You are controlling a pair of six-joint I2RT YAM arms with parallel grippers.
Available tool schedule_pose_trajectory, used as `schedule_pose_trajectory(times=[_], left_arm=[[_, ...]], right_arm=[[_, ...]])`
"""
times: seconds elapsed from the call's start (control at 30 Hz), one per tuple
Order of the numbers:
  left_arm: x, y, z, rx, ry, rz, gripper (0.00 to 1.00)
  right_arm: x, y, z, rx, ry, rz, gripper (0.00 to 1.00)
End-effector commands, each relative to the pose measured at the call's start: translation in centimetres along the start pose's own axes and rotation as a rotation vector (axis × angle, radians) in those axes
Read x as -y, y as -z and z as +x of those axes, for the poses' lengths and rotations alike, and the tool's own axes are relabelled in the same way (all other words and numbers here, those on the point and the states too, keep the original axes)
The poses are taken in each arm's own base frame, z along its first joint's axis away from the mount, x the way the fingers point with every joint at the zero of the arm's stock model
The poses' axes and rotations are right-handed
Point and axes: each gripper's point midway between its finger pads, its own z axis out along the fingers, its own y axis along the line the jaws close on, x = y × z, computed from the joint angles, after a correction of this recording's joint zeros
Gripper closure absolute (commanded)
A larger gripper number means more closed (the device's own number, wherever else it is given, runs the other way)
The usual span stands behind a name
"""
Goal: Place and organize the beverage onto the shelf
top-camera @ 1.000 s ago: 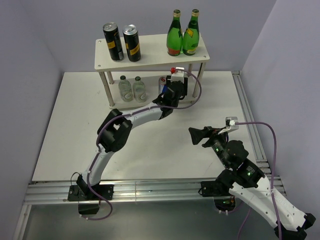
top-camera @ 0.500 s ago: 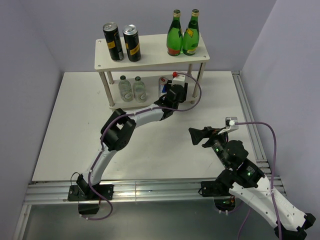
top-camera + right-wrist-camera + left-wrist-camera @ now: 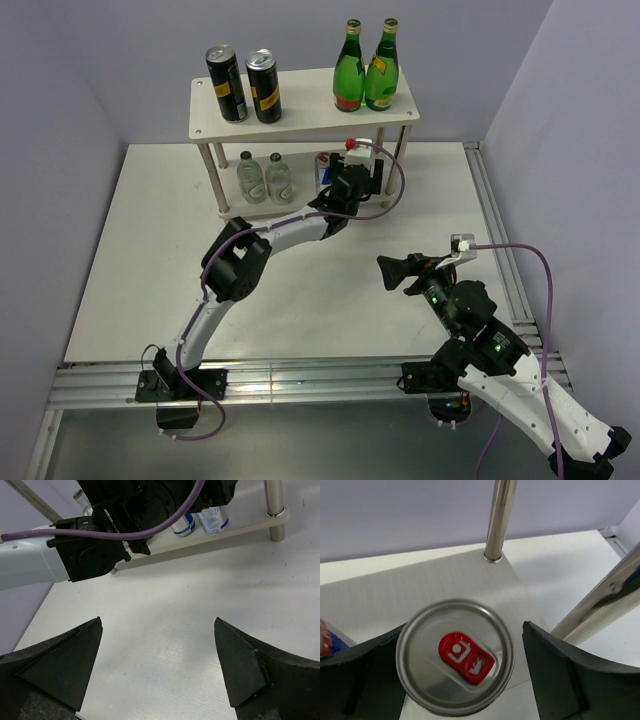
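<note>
Shelf (image 3: 305, 100), lower board (image 3: 395, 600): left gripper (image 3: 462, 626) straddles silver-blue can (image 3: 455, 655), jaws spread, slim gap on can's right. Second silver-blue can (image 3: 324, 642) just left. Far leg (image 3: 497, 520) and right leg (image 3: 600, 605) hem in this corner; top board close overhead. Clear bottles (image 3: 262, 178) fill lower left. Top board bare in middle, between black-yellow cans (image 3: 245, 85) and green bottles (image 3: 365, 65). Left arm (image 3: 270, 235) slants across desk (image 3: 130, 250) centre. Left side open, near right too — right gripper (image 3: 157, 622) hovers there, jaws wide.

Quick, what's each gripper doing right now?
Left gripper: open, fingers either side of the silver can, not clamped on it.
Right gripper: open, holding nothing.
</note>
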Motion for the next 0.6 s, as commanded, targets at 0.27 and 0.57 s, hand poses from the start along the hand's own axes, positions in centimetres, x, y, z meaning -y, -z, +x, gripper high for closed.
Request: schedule_pose_trajectory(times=[0.27,0.57], left_arm=[[0.5,2.1,-4.6,0.088,0.049,-0.001,0.01],[0.0,8.6,-6.1,0.104,0.062,-0.02,0.01]], right_arm=[[-0.2,0.0,0.0,-0.003,0.01,-0.008,0.0],[0.0,0.0,0.0,0.0,0.011,0.003,0.0]])
